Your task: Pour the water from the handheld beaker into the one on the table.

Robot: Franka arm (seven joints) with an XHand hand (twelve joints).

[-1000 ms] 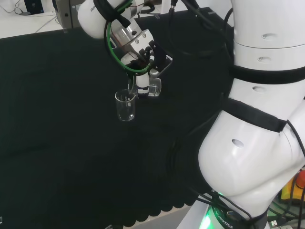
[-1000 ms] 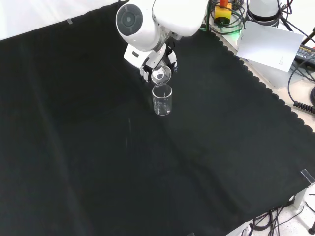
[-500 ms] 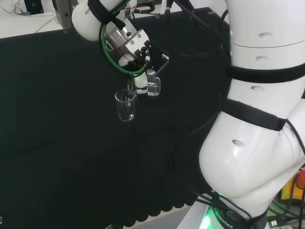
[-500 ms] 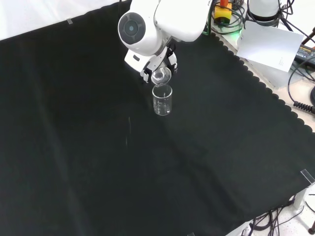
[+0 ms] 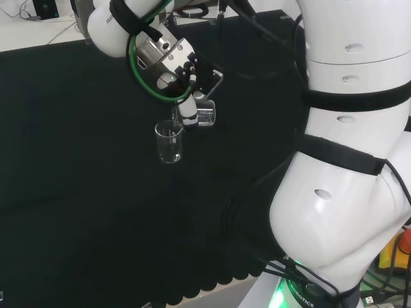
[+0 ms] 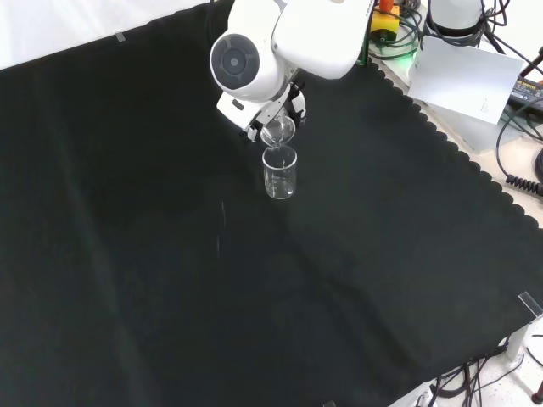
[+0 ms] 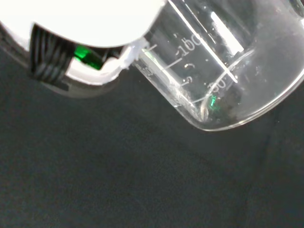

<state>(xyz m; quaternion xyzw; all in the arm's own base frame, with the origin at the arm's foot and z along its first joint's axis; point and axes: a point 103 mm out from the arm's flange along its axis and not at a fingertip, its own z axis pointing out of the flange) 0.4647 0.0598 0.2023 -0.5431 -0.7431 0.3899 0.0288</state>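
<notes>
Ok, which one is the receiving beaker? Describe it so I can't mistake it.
In the front view, start at the arm's big white link with the round grey cap. Just below it the hand holds a tilted beaker. The receiving beaker is the clear glass directly beneath, standing upright on the black cloth with nothing gripping it.

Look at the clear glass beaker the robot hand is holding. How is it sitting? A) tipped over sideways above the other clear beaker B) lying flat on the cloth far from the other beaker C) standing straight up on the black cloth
A: the hand holds the clear glass beaker tilted, its mouth over the rim of the upright clear beaker standing on the black cloth.
</notes>
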